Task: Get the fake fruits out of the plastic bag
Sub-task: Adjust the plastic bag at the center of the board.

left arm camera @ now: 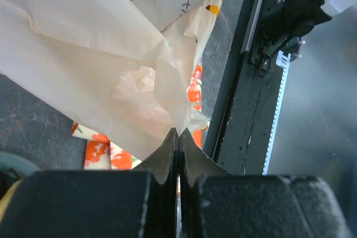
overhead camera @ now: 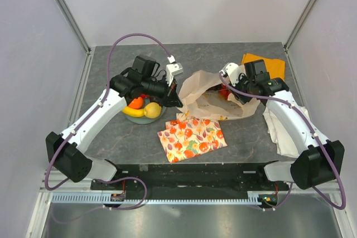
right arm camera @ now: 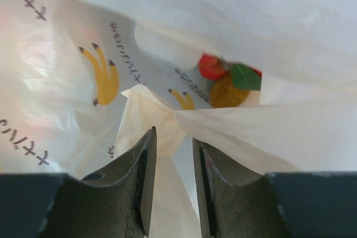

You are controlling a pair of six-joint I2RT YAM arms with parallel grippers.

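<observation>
The plastic bag [overhead camera: 207,97] lies crumpled mid-table, its mouth facing right. My left gripper [overhead camera: 174,100] is shut on the bag's left edge; in the left wrist view its jaws [left arm camera: 179,132] pinch the thin film [left arm camera: 111,54]. My right gripper [overhead camera: 227,88] is at the bag's mouth, open, with a loose fold of bag [right arm camera: 167,193] between its fingers. Something red [overhead camera: 223,92] shows inside the mouth. Deep in the bag, a red and orange shape [right arm camera: 223,82] could be fruit or print. A banana [overhead camera: 133,112], lemon [overhead camera: 152,110] and orange [overhead camera: 136,102] sit in a bowl [overhead camera: 146,120].
A flat fruit-patterned cloth [overhead camera: 192,139] lies in front of the bag. An orange cloth [overhead camera: 262,62] sits at the back right, and a crumpled white cloth [overhead camera: 281,132] lies under the right arm. Grey walls enclose the table on three sides.
</observation>
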